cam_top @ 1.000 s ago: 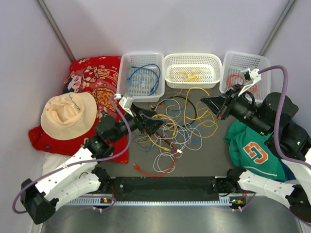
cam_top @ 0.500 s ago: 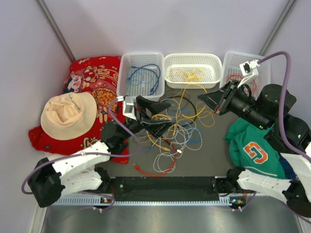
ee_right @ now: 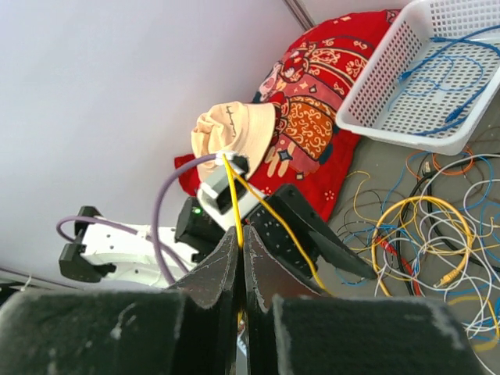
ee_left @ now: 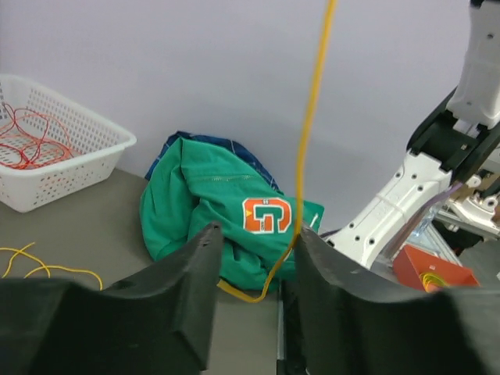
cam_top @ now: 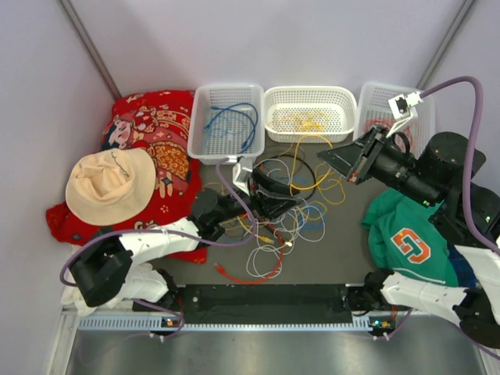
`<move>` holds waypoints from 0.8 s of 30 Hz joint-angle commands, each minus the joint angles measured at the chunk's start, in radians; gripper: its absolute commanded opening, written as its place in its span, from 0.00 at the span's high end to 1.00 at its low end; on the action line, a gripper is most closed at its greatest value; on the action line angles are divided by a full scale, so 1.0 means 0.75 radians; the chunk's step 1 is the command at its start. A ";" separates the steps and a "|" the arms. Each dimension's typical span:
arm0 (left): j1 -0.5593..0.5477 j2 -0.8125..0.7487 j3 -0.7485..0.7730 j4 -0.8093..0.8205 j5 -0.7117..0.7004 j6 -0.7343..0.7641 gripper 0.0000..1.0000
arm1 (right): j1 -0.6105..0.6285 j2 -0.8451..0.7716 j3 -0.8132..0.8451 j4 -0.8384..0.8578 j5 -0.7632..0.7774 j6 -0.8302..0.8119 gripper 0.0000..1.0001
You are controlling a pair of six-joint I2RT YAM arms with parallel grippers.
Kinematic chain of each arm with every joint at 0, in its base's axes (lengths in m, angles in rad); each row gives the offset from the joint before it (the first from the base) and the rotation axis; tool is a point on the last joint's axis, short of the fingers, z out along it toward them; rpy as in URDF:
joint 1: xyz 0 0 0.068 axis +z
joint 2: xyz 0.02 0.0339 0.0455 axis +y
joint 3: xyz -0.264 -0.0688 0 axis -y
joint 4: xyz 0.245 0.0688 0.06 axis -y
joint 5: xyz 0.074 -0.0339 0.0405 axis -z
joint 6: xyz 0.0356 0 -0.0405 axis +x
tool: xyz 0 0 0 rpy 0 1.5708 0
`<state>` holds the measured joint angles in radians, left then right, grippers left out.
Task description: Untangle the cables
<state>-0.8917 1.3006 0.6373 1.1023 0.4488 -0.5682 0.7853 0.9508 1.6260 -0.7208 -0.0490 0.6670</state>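
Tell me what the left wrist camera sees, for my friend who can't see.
A yellow cable runs straight up between the left gripper's two parted black fingers. Behind lie a green shirt and a white basket holding red cables.

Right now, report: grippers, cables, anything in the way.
Right gripper shut on yellow cable, held high. Left gripper open, yellow cable running between its jaws. Other cables tangled beneath. No obstruction seen.

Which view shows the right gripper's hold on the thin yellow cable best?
Right wrist: the thin yellow cable leaves the shut right gripper right at its fingertips. Left wrist shows what looks like the same cable running between the open fingers of the left gripper. Top external is more distant but also shows that strand, looping between the two grippers.
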 commanded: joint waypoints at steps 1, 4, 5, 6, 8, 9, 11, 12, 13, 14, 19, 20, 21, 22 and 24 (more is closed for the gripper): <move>-0.006 0.039 0.085 0.046 0.064 0.005 0.63 | 0.014 -0.018 0.057 0.026 -0.025 -0.002 1.00; -0.006 0.057 0.120 0.034 0.058 0.009 0.83 | 0.014 -0.034 0.051 0.024 -0.021 -0.012 1.00; -0.006 0.062 0.132 0.023 0.054 0.011 0.91 | 0.014 -0.038 0.049 0.022 -0.014 -0.016 1.00; -0.006 0.066 0.146 0.007 0.042 0.011 1.00 | 0.014 -0.043 0.045 0.016 -0.008 -0.026 1.00; -0.006 0.068 0.201 -0.062 0.036 0.011 1.00 | 0.014 -0.063 0.033 0.008 0.008 -0.042 1.00; -0.006 0.066 0.218 -0.091 0.042 0.013 1.00 | 0.014 -0.073 0.025 0.010 0.014 -0.069 1.00; -0.006 0.066 0.291 -0.221 0.038 0.038 1.00 | 0.014 -0.108 -0.002 0.006 0.033 -0.096 0.48; -0.006 0.058 0.324 -0.295 0.024 0.054 1.00 | 0.014 -0.118 -0.006 -0.006 0.053 -0.122 0.33; -0.006 0.058 0.395 -0.369 -0.048 0.070 1.00 | 0.014 -0.130 -0.012 -0.045 0.124 -0.135 0.11; -0.004 0.058 0.436 -0.450 -0.085 0.081 1.00 | 0.014 -0.145 -0.016 -0.065 0.165 -0.147 0.01; 0.033 0.227 0.920 -1.037 -0.263 0.167 1.00 | 0.014 -0.257 -0.088 -0.141 0.423 -0.198 0.01; 0.068 0.280 1.015 -1.123 -0.305 0.158 1.00 | 0.014 -0.274 -0.102 -0.143 0.456 -0.200 0.01; 0.092 0.388 1.109 -1.298 -0.310 0.114 1.00 | 0.014 -0.292 -0.129 -0.145 0.490 -0.206 0.01; 0.119 0.446 1.296 -1.367 -0.314 0.077 1.00 | 0.014 -0.316 -0.141 -0.145 0.545 -0.208 0.01; 0.217 0.615 1.467 -1.504 -0.286 -0.082 1.00 | 0.014 -0.343 -0.166 -0.152 0.595 -0.224 0.01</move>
<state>-0.8326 1.5845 1.5173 0.3218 0.2916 -0.5007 0.7864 0.7227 1.5352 -0.8207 0.2440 0.5407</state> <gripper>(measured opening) 0.013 0.987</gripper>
